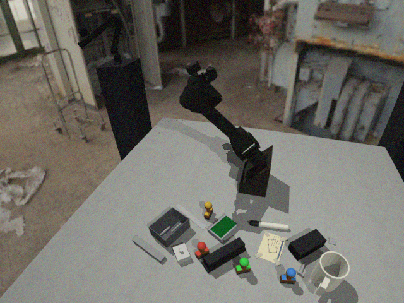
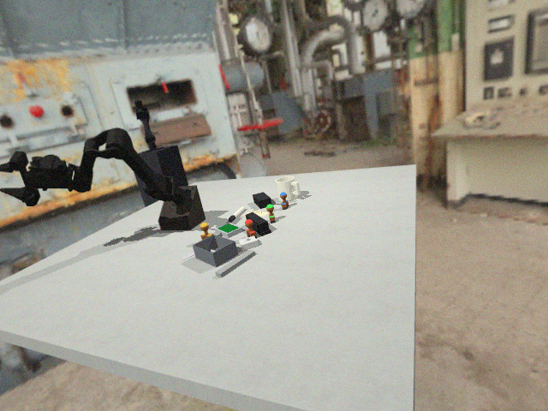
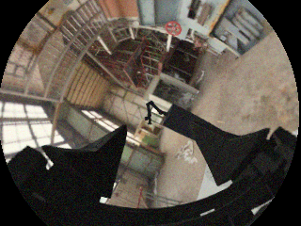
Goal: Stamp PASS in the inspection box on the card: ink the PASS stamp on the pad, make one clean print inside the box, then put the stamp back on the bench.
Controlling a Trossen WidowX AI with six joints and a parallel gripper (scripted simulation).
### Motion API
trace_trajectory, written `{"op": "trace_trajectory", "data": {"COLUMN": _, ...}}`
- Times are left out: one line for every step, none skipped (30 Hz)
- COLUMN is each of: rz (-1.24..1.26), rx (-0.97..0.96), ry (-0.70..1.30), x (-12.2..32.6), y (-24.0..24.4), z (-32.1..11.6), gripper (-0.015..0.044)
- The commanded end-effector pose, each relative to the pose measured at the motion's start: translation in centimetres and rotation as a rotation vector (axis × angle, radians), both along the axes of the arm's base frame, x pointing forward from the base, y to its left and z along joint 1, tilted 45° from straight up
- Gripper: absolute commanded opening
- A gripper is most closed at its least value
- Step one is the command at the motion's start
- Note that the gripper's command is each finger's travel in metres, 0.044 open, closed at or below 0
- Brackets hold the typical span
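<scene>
My gripper (image 1: 201,69) (image 2: 3,179) (image 3: 158,126) is open and empty, raised high behind the bench objects and away from them. Four knobbed stamps stand upright on the bench: yellow (image 1: 207,205) (image 2: 204,227), red (image 1: 201,246) (image 2: 249,223), green (image 1: 243,262) (image 2: 270,207) and blue (image 1: 290,273) (image 2: 283,195). Which one reads PASS cannot be told. The green ink pad (image 1: 223,226) (image 2: 229,228) lies between the yellow and red stamps. The cream card (image 1: 263,250) lies flat, with a small outlined box; no stamp print can be made out in it.
Two black blocks (image 1: 225,254) (image 1: 307,243) flank the card. A marker (image 1: 273,225) lies behind it. A mug (image 1: 329,272) (image 2: 282,186) stands to the right. A grey open box (image 1: 169,226) (image 2: 215,251), a grey bar (image 1: 149,249) and a white block (image 1: 182,253) are at left.
</scene>
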State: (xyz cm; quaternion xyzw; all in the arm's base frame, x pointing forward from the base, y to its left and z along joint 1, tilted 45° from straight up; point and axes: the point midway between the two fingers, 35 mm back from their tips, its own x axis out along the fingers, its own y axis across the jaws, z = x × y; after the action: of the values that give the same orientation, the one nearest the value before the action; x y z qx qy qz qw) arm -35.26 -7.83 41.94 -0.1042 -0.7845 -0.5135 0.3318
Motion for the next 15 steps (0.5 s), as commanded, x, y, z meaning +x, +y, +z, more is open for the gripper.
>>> {"op": "trace_trajectory", "data": {"rz": 0.001, "rx": 0.001, "ry": -0.001, "x": 0.0, "y": -0.1, "z": 0.0, "gripper": 0.0374}}
{"op": "trace_trajectory", "data": {"rz": 0.006, "rx": 0.004, "ry": -0.003, "x": 0.0, "y": -0.4, "z": 0.0, "gripper": 0.0348}}
{"op": "trace_trajectory", "data": {"rz": 0.013, "rx": 0.010, "ry": -0.007, "x": 0.0, "y": -0.8, "z": 0.0, "gripper": 0.0321}}
{"op": "trace_trajectory", "data": {"rz": 0.023, "rx": 0.018, "ry": -0.012, "x": 0.0, "y": -1.4, "z": -0.1, "gripper": 0.0295}}
{"op": "trace_trajectory", "data": {"rz": 0.035, "rx": 0.029, "ry": -0.019, "x": 0.1, "y": -2.2, "z": -0.1, "gripper": 0.0269}}
{"op": "trace_trajectory", "data": {"rz": 0.051, "rx": 0.042, "ry": -0.026, "x": 0.1, "y": -3.2, "z": -0.2, "gripper": 0.0243}}
{"op": "trace_trajectory", "data": {"rz": 0.068, "rx": 0.057, "ry": -0.034, "x": 0.2, "y": -4.3, "z": -0.3, "gripper": 0.0218}}
{"op": "trace_trajectory", "data": {"rz": 0.086, "rx": 0.072, "ry": -0.042, "x": 0.4, "y": -5.4, "z": -0.3, "gripper": 0.0218}}
{"op": "trace_trajectory", "data": {"rz": 0.104, "rx": 0.088, "ry": -0.049, "x": 0.6, "y": -6.5, "z": -0.4, "gripper": 0.0218}}
{"op": "trace_trajectory", "data": {"rz": 0.121, "rx": 0.104, "ry": -0.055, "x": 0.8, "y": -7.6, "z": -0.5, "gripper": 0.0218}}
{"op": "trace_trajectory", "data": {"rz": 0.139, "rx": 0.120, "ry": -0.061, "x": 1.1, "y": -8.7, "z": -0.6, "gripper": 0.0218}}
{"op": "trace_trajectory", "data": {"rz": 0.157, "rx": 0.137, "ry": -0.067, "x": 1.4, "y": -9.8, "z": -0.7, "gripper": 0.0218}}
{"op": "trace_trajectory", "data": {"rz": 0.175, "rx": 0.154, "ry": -0.072, "x": 1.7, "y": -10.9, "z": -0.7, "gripper": 0.0218}}
{"op": "trace_trajectory", "data": {"rz": 0.193, "rx": 0.172, "ry": -0.077, "x": 2.1, "y": -12.0, "z": -0.8, "gripper": 0.0218}}
{"op": "trace_trajectory", "data": {"rz": 0.212, "rx": 0.190, "ry": -0.081, "x": 2.5, "y": -13.0, "z": -0.9, "gripper": 0.0218}}
